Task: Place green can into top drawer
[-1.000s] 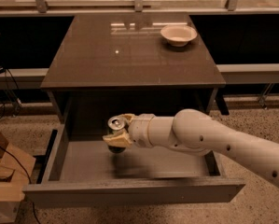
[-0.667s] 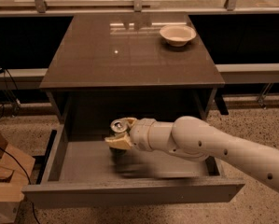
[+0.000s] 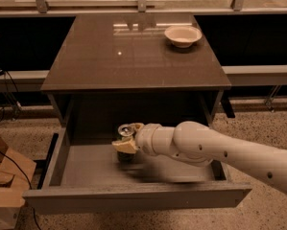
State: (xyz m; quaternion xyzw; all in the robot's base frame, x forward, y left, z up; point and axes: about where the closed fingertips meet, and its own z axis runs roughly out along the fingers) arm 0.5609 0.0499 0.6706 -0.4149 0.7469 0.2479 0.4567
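Observation:
The top drawer (image 3: 85,169) is pulled open under the brown table, its light grey floor in view. The green can (image 3: 124,142) stands upright inside the drawer near its back middle, silver top up. My gripper (image 3: 127,139) reaches in from the right on a white arm and is opening around the can, releasing it at the drawer floor or just above it. The fingers cover part of the can's body.
A beige bowl (image 3: 183,35) sits on the table top (image 3: 133,51) at the back right. A cardboard box with cables (image 3: 6,181) stands on the floor left of the drawer. A rail and glass wall run behind the table.
My gripper with the can has sunk slightly lower into the drawer and the arm has dropped a little. The drawer has stayed open.

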